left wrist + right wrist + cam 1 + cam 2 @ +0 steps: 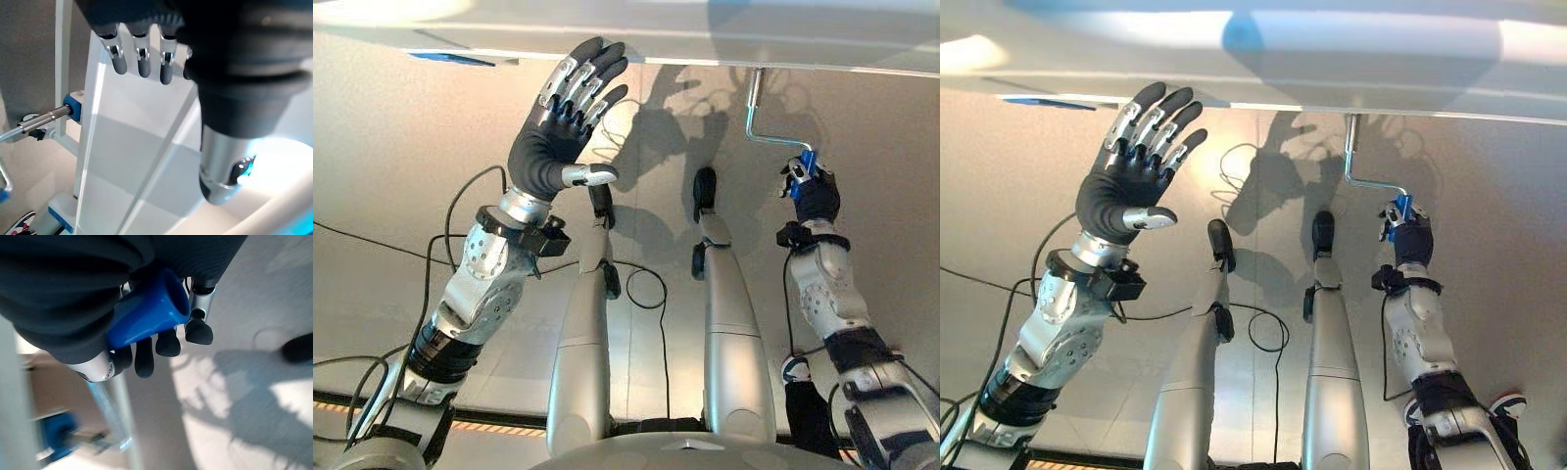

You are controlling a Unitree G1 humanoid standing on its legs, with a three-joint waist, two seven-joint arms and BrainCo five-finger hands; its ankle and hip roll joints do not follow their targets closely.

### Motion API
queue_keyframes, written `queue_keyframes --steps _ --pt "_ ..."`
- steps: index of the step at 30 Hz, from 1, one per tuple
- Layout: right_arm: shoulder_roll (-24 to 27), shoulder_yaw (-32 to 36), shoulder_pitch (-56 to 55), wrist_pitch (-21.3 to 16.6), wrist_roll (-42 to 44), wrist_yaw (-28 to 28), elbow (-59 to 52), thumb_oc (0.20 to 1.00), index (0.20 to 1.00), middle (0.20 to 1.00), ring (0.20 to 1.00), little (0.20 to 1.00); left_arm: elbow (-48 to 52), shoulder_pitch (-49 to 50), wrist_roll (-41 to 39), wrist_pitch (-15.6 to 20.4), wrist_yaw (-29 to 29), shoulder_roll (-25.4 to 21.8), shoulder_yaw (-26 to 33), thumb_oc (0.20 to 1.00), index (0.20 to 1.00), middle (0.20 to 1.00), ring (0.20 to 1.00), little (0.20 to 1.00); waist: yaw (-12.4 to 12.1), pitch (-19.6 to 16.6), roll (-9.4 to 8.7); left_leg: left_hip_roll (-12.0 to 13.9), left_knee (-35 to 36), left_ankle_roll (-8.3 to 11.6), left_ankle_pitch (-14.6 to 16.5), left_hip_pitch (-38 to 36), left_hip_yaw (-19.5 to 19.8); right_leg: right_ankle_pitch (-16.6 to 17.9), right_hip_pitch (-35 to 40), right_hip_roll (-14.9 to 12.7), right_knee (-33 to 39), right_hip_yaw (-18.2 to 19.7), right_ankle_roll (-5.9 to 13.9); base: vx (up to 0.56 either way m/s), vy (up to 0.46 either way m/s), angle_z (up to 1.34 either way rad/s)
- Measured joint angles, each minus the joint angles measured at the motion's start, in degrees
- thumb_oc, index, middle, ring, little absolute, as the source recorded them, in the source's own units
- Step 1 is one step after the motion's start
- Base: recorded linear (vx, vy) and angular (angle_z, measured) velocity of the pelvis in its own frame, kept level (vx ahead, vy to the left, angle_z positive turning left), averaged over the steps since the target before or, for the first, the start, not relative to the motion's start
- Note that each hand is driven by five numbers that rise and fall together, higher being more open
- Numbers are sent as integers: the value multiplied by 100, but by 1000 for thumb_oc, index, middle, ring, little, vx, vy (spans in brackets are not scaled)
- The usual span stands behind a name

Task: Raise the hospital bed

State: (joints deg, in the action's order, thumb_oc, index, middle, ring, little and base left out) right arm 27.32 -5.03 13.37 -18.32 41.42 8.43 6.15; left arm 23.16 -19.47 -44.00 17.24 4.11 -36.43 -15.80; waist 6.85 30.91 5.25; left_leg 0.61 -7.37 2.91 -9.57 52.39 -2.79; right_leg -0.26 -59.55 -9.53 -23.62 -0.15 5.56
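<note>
The white footboard of the hospital bed (705, 39) spans the far edge of the eye views. A bent silver crank (756, 117) hangs from under it on the right and ends in a blue handle (146, 313). My right hand (811, 191) is shut on that blue handle, fingers curled round it in the right wrist view. On the left, my left hand (563, 113) is raised with straight, spread fingers, palm toward the bed's end board (127, 161), holding nothing. In the left wrist view its fingertips (142, 63) point at the white board.
Pale floor (401, 176) lies below the bed. A blue fitting (450, 59) shows under the bed's edge at the left. The left wrist view shows the bed's white frame with a blue-capped silver rod (46, 117) beside it.
</note>
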Motion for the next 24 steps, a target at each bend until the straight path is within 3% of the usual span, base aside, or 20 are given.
queue_keyframes --steps 4,7,13,24 --pt "-34 -196 -190 -23 109 -428 -569 200 200 200 200 200 194 305 9 1 12 -90 185 1000 1000 1000 1000 1000 -6 0 0 27 -10 16 12 37 -13 2 -24 40 37 14 -2 -9 -12 -4" --pt "302 -444 -282 2 278 -633 -886 200 200 200 200 200 279 378 16 5 61 -103 337 1000 1000 1000 1000 1000 -3 0 0 33 -13 9 16 96 -16 12 -67 35 38 19 -15 0 0 0" --pt "448 -686 -186 38 552 -984 -983 200 200 200 200 200 277 374 23 4 143 -151 359 1000 1000 1000 1000 1000 -2 3 -6 37 -13 9 23 116 -6 11 -75 35 43 1 -14 -2 -4 1" --pt "830 -2137 1072 465 865 -1196 -563 200 200 200 200 200 242 252 53 12 247 -125 94 1000 1000 1000 1000 1000 -55 3 -7 58 -129 14 22 117 -3 19 -71 42 -59 -9 -26 0 0 0"
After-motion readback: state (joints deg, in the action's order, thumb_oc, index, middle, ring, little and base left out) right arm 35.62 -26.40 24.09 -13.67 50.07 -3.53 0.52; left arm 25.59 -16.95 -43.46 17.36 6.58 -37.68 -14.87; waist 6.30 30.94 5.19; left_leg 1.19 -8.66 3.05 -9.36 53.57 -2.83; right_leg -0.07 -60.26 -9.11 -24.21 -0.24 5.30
